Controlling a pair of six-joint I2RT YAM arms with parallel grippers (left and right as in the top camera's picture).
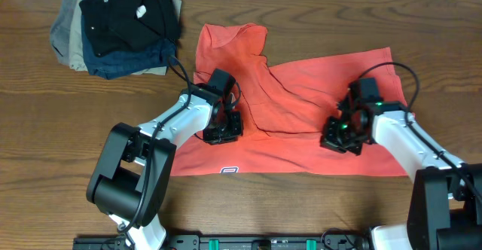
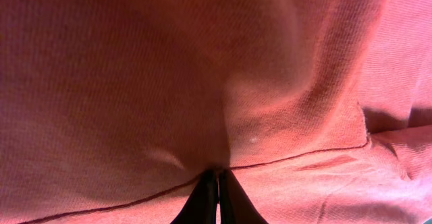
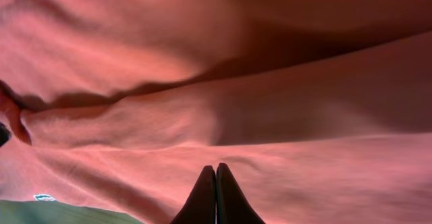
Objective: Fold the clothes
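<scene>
1. Now, right of the folded pile [image 1: 120,24] and lower on the table [image 1: 45,129], the coral-red T-shirt [image 1: 301,92] lies rumpled, with one flap thrown across its middle.
2. The left gripper [image 1: 223,129], the arm nearer the pile, sits low on the shirt with its jaws closed. In its wrist view the tips pinch a pucker of fabric where a seam runs in.
3. The right gripper [image 1: 340,135], farthest from the pile, also has its jaws pressed together on the shirt. Whether a layer is caught between them cannot be told.
4. A clean fold likely calls for both arms rising together at equal height, with the cloth taut between them.
5. A short test lift on the side away from the pile should show whether fabric follows. If it does not, the fold would probably skew.
</scene>
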